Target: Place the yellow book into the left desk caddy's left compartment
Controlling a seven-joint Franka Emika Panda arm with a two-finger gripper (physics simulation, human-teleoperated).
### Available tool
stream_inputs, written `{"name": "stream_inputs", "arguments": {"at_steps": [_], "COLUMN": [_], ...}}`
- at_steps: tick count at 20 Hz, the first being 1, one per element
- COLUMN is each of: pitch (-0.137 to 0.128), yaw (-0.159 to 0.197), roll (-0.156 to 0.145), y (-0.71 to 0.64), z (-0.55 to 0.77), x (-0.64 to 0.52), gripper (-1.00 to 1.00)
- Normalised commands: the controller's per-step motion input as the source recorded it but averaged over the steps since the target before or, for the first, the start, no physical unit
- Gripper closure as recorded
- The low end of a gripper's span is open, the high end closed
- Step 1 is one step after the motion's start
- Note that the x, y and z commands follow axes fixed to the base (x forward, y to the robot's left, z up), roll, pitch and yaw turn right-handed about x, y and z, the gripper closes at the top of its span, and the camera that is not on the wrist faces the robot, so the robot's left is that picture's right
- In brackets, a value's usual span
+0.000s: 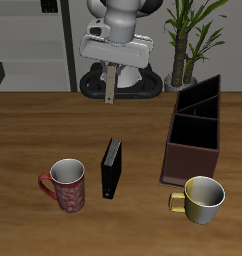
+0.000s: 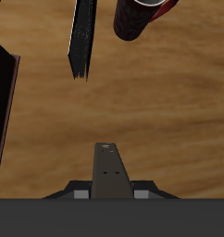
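Observation:
My gripper (image 1: 110, 70) hangs high over the back of the table, shut on the yellow book (image 1: 110, 92), a thin grey-olive slab that hangs edge-on below the fingers. In the wrist view the book (image 2: 106, 167) sticks out from between the pads of the gripper (image 2: 106, 193). The left desk caddy (image 1: 196, 135) is a long dark maroon box with inner partitions. It stands off to the side of the gripper and nearer the table's front edge. Its dark wall shows in the wrist view (image 2: 1, 102). The held book is well apart from the caddy.
A black book (image 1: 112, 168) stands upright mid-table, below and in front of the gripper; it also shows in the wrist view (image 2: 83, 37). A red mug (image 1: 65, 183) stands beside it. A yellow-and-white mug (image 1: 201, 197) stands before the caddy's near end.

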Motion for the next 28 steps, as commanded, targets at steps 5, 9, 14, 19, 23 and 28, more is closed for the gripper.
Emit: {"name": "stream_inputs", "arguments": {"at_steps": [5, 9, 14, 19, 23, 28], "pitch": [-0.017, 0.032, 0.052, -0.012, 0.026, -0.004], "yaw": [0.062, -0.011, -0.002, 0.039, -0.023, 0.017], "roll": [0.107, 0.050, 0.014, 0.042, 0.027, 0.041], "y": [0.73, 0.34, 0.56, 0.49, 0.44, 0.27], "z": [0.16, 0.01, -0.01, -0.02, -0.11, -0.10], "x": [-0.07, 0.03, 0.03, -0.01, -0.04, -0.21], "gripper": [1.00, 1.00, 1.00, 1.00, 1.00, 1.00]}}
